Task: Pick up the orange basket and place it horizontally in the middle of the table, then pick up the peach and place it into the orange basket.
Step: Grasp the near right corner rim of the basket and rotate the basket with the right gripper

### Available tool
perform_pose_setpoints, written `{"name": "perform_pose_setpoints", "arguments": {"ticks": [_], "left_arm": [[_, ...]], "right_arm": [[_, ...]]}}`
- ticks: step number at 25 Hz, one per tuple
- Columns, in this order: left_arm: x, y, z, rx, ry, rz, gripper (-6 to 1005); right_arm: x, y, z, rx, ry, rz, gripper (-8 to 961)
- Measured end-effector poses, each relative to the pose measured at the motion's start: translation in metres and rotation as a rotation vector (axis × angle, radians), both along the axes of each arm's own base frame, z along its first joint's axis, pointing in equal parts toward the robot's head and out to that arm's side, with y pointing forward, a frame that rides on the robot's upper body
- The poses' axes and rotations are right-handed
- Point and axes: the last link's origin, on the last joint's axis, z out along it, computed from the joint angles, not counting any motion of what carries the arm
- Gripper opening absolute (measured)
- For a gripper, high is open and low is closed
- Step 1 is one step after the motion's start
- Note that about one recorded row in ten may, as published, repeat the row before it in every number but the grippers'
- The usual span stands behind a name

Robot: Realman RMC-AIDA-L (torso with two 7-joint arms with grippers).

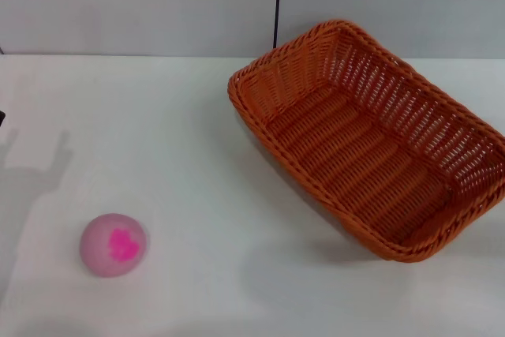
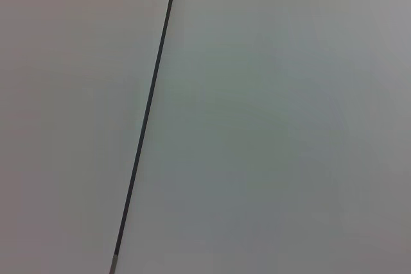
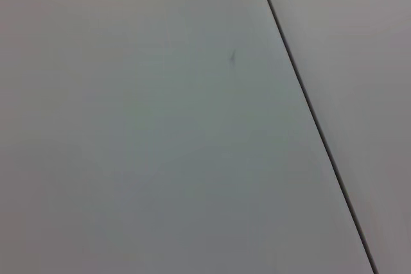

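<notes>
Orange basket [image 1: 371, 144] lies askew at the right of the table [image 1: 197, 155]; peach [image 1: 114, 244] sits front left, well apart.
The left gripper is open; the right one is not in view, so I cannot tell its opening. Better to grasp the rim, then turn it level at the middle; nothing blocks the way.

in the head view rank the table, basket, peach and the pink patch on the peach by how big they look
1. table, spans nearly the whole view
2. orange basket
3. peach, far smaller than the basket
4. pink patch, covers only part of the peach
</notes>
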Motion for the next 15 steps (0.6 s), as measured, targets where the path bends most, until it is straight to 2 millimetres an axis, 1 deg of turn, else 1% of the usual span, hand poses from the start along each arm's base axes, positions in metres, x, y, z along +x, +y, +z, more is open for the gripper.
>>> {"name": "perform_pose_setpoints", "arguments": {"ticks": [2,6,8,9,10,12,13,14,15], "left_arm": [[0.001,0.000,0.000,0.001,-0.006,-0.002,827],[0.004,-0.003,0.001,0.014,-0.013,-0.021,828],[0.003,-0.005,0.002,0.019,-0.010,-0.024,828],[0.003,-0.005,0.002,0.020,-0.007,-0.023,828],[0.002,-0.005,0.003,0.019,-0.005,-0.021,828],[0.000,-0.006,0.003,0.013,-0.002,-0.013,827],[0.000,-0.006,0.002,0.009,-0.002,-0.010,827],[-0.002,-0.007,0.002,0.007,-0.001,-0.003,827],[-0.002,-0.007,0.002,0.007,-0.001,-0.003,827]], "right_arm": [[0.001,0.001,0.003,-0.001,0.001,0.003,820],[-0.001,-0.006,0.007,0.032,-0.024,0.020,819],[-0.001,-0.010,0.007,0.029,-0.018,0.032,819],[0.000,-0.016,0.008,0.028,-0.011,0.043,819],[0.000,-0.016,0.008,0.028,-0.011,0.043,819],[0.002,-0.023,0.009,0.023,-0.003,0.051,819],[0.004,-0.027,0.012,0.012,0.004,0.060,819],[0.006,-0.030,0.018,-0.037,0.026,0.084,819],[0.006,-0.030,0.018,-0.037,0.026,0.084,818]]}}
